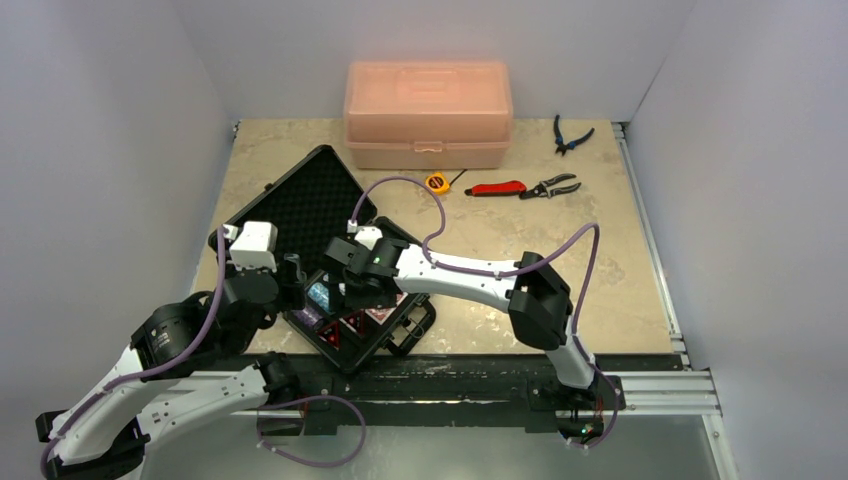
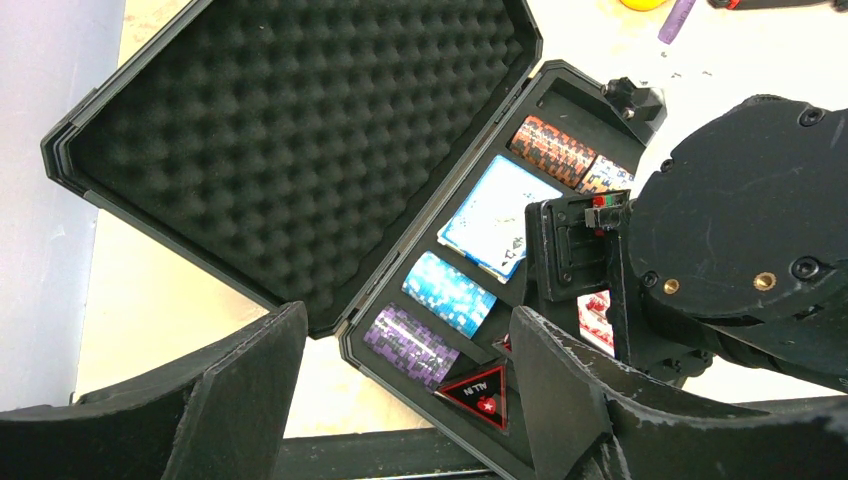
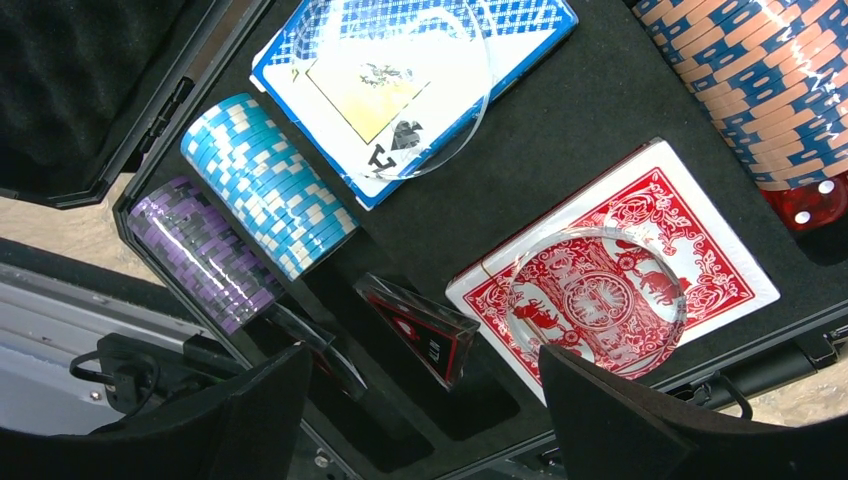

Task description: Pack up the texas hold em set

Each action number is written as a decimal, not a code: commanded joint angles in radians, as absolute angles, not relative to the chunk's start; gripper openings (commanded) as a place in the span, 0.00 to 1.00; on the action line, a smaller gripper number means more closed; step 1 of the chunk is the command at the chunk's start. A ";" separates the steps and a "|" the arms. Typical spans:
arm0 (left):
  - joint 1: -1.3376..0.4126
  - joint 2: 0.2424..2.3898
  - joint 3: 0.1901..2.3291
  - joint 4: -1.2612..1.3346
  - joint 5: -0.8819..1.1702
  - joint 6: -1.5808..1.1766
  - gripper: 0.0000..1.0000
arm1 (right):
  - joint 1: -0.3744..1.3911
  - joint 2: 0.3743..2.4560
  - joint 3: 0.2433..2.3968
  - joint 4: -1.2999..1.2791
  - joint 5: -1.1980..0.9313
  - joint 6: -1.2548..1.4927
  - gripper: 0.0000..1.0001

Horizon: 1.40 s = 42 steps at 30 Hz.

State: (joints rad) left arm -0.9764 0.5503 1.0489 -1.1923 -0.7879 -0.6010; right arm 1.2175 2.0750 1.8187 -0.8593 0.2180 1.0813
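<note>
Step in hand: we judge tray loading nearly complete; the lid is not yet shut.
Case: the black rectangular hard case lies open at centre left of the top view. Its egg-crate foam lid lies back toward the upper left, and the tray sits at the lower right.
Contents: the purple chip stack, light-blue chip stack, blue card deck and red card deck sit in tray compartments. Small red dice show at the right edge of the right wrist view.
Unseated items: two black-red triangles stand on edge in their slots, at lower centre.
Right arm: the right gripper hangs over those triangles with fingers apart, clamping nothing.
Left arm: the left gripper is spread wide and holds nothing, at the tray's lower-left corner.
Next move: we judge that the triangles must be laid flat first. Both arms must then clear the tray before the lid can swing over.
Excluded: the translucent orange plastic box, at top centre, is right next to the case's open lid.
</note>
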 commanded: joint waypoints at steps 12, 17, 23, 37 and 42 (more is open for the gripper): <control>-0.979 0.554 1.046 -1.168 -0.788 -0.592 0.74 | 1.226 1.970 1.798 -0.736 0.216 1.000 0.83; -0.979 0.562 1.048 -1.170 -0.788 -0.591 0.74 | 1.225 1.909 1.742 -0.671 0.223 0.947 0.90; -0.979 0.581 1.046 -1.165 -0.778 -0.581 0.81 | 1.228 1.832 1.643 -0.577 0.208 0.903 0.96; -0.979 0.627 1.043 -1.165 -0.798 -0.573 0.86 | 1.227 1.613 1.254 -0.517 0.250 1.002 0.94; -0.979 0.661 1.041 -1.158 -0.804 -0.560 0.88 | 1.227 1.489 1.079 -0.480 0.275 1.049 0.94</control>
State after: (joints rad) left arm -0.9764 0.6327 1.0489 -1.1908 -0.7807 -0.5823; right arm 1.2232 1.5970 1.1633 -0.5392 0.2249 0.9894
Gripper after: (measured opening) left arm 0.876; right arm 0.939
